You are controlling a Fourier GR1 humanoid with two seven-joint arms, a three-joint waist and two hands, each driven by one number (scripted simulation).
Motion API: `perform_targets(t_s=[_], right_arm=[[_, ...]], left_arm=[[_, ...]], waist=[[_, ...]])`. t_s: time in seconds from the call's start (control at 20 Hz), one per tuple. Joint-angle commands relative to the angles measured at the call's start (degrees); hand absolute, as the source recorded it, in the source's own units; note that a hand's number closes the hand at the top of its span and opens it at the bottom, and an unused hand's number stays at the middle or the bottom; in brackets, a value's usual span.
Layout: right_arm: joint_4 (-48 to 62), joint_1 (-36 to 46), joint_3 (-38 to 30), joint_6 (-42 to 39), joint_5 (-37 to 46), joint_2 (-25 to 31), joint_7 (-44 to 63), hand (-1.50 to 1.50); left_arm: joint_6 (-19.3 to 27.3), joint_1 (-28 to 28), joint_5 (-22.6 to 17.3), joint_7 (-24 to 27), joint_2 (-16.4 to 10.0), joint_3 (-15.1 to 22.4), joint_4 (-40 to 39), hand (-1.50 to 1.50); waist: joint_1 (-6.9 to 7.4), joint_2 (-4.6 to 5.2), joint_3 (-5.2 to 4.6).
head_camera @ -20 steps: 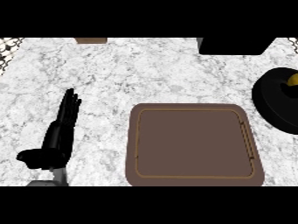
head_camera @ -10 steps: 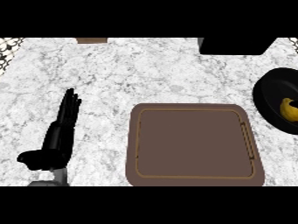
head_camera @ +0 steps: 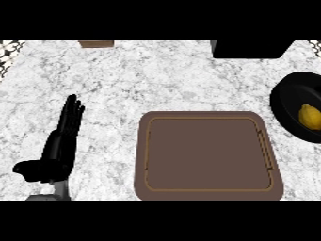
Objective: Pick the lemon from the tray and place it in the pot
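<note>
**A:** What's sitting nearest you?
**B:** Your left hand (head_camera: 55, 150), fingers straight, holding nothing; your right hand isn't showing. Next, the tray (head_camera: 140, 155) is carrying nothing.
**A:** And the lemon (head_camera: 311, 116)?
**B:** It's lying in the pot (head_camera: 291, 94), far right. I'm judging it light, firm, smooth-skinned, rolling easily; you'd be gripping across its middle.

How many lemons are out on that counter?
1. The lemon lies inside the black pot at the counter's right edge, right of the brown tray. The view cuts the pot off, so another could hide there.
</note>
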State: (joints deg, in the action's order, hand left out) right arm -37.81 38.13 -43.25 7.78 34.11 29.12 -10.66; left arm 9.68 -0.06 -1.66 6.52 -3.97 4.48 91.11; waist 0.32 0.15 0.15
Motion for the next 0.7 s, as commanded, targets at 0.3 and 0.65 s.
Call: perform_targets(t_s=[0.3,0.65], right_arm=[[10.63,-1.31,-8.75,-3.46,-12.36,10.34,-10.48,-1.5],[15.95,-6.85,-11.04,-10.45,-17.13,18.67,-17.59,-1.5]], left_arm=[[0.8,-1.62,1.52,-1.19,1.25,0.96,-0.38,0.0],[-1.05,1.96,-0.12,-1.69,-0.52,-0.58,2.93,0.0]], waist=[[0.34,0.2,-0.04],[0.41,0.07,-0.04]])
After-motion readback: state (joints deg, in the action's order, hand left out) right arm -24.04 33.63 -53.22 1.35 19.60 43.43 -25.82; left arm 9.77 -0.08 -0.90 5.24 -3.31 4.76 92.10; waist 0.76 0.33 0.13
